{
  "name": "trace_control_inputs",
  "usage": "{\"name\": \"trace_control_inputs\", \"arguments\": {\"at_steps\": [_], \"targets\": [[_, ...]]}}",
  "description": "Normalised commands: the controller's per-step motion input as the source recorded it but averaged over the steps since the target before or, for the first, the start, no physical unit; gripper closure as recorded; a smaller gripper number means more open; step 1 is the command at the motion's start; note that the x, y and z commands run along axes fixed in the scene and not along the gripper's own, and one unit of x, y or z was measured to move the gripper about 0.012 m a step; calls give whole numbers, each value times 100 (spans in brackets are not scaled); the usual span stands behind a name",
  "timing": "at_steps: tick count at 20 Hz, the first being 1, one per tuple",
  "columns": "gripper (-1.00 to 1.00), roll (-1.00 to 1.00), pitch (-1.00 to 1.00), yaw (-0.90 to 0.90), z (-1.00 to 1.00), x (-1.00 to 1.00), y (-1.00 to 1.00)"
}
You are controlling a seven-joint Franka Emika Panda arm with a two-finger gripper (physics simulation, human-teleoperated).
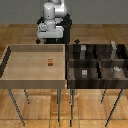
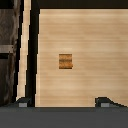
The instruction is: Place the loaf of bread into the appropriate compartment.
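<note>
The loaf of bread (image 1: 50, 62) is a tiny orange-brown block with a darker stripe. It lies flat on the floor of the light wooden tray (image 1: 35, 81), a little towards the exterior view's right of the tray's middle. My gripper (image 1: 50, 39) hangs above the tray's far edge, well clear of the loaf. In the wrist view the loaf (image 2: 65, 61) lies ahead of my gripper (image 2: 64, 103). Both dark fingertips (image 2: 22, 103) stand wide apart with nothing between them. The gripper is open.
A dark wooden box (image 1: 97, 62) split into several compartments stands against the tray on the exterior view's right, and its edge (image 2: 7, 45) shows in the wrist view. Small grey objects (image 1: 84, 73) sit in some compartments. Both stand on thin legs over a wooden floor.
</note>
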Motion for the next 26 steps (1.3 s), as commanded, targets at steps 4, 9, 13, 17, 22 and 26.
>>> {"name": "trace_control_inputs", "arguments": {"at_steps": [4, 9, 13, 17, 22, 26], "targets": [[-100, 0, 0, 0, 0, 75, 0], [-100, 0, 0, 0, 0, 40, 0], [-100, 0, 0, 0, -50, 0, 0], [-100, 0, 0, 0, -100, 0, 0], [-100, 0, 0, 0, -100, 0, 0], [-100, 0, 0, 0, -100, 0, 0]]}}
